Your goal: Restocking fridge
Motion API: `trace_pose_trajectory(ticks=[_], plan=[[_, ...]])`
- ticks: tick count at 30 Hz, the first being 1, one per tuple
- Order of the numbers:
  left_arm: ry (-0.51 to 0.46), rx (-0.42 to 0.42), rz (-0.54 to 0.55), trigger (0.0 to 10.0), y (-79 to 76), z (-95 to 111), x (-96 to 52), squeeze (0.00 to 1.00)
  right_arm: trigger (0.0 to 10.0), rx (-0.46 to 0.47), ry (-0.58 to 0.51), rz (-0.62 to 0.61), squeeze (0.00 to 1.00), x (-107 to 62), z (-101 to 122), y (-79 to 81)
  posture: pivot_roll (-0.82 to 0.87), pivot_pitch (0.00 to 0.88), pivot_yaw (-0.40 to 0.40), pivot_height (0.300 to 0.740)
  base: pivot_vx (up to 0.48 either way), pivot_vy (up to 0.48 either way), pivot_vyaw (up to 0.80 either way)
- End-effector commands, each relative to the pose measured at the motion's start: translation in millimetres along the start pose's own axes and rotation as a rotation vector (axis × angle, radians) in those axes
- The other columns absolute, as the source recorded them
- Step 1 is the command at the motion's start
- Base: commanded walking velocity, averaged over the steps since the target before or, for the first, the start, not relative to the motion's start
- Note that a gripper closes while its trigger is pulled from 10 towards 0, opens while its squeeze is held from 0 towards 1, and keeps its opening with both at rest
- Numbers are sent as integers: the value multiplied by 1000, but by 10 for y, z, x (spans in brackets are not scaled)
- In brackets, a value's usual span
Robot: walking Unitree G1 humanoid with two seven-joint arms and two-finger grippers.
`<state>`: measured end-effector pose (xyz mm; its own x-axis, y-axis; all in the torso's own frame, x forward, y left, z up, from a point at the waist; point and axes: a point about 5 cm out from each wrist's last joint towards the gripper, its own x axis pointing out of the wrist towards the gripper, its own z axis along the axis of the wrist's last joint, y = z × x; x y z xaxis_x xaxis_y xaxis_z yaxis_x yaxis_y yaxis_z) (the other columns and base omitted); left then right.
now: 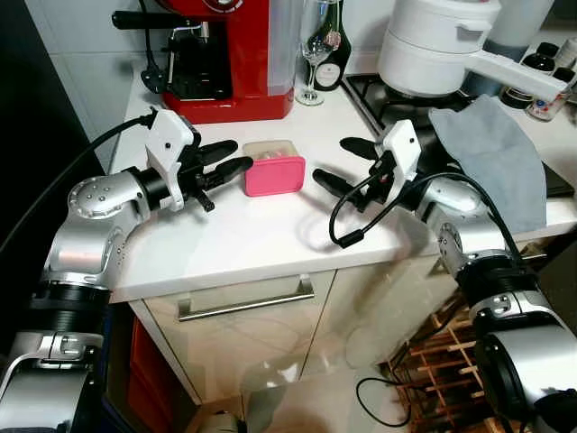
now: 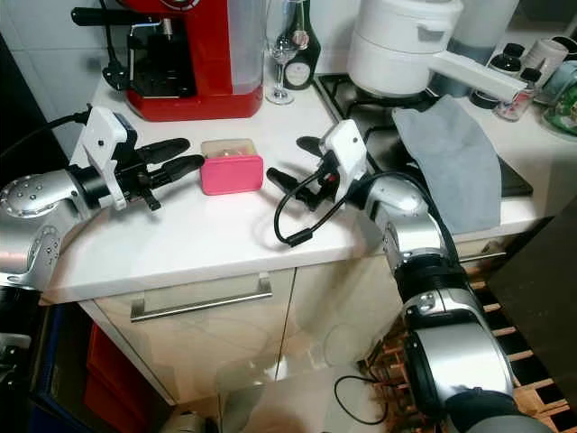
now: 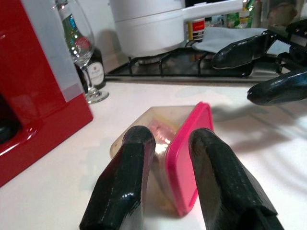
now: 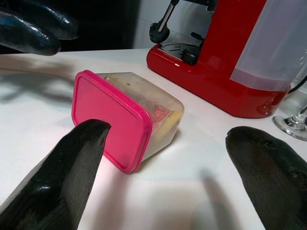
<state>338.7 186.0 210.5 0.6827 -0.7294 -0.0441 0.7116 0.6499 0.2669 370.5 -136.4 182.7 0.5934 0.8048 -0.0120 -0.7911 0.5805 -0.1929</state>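
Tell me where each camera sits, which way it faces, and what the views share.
Left and right eye: head, looking down at the counter; both arms show.
Left wrist: along the left gripper at the pink-lidded container.
Right wrist: along the right gripper at the container, coffee machine behind.
All share the container.

Silver jointed arms, white wrist housings, glossy black fingers [image 1: 225, 158]; black cable [image 1: 347, 212] loops off right forearm.

white counter [image 1: 270, 234] | cream drawer [image 1: 243, 302] | glossy floor [image 1: 306, 406], maybe tile
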Motion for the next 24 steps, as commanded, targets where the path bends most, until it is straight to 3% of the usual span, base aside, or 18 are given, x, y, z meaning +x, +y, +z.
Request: trace_pose_trajectory(ticks=[1, 10, 24], plan=[[18, 30, -4, 10000, 19, 10, 45, 0, 10000, -26, -10, 14, 0, 38, 69, -19, 64, 0, -34, 740, 0, 0, 0], [19, 28, -17, 10000, 4, -13, 174, 0, 10000, -35, 2, 6, 0, 70, 66, -49, 52, 0, -32, 740, 0, 0, 0], [21, 26, -31, 10000, -9, -61, 240, 0, 10000, -30, 11, 22, 0, 165, 46, -10, 60, 0, -38, 740, 0, 0, 0]])
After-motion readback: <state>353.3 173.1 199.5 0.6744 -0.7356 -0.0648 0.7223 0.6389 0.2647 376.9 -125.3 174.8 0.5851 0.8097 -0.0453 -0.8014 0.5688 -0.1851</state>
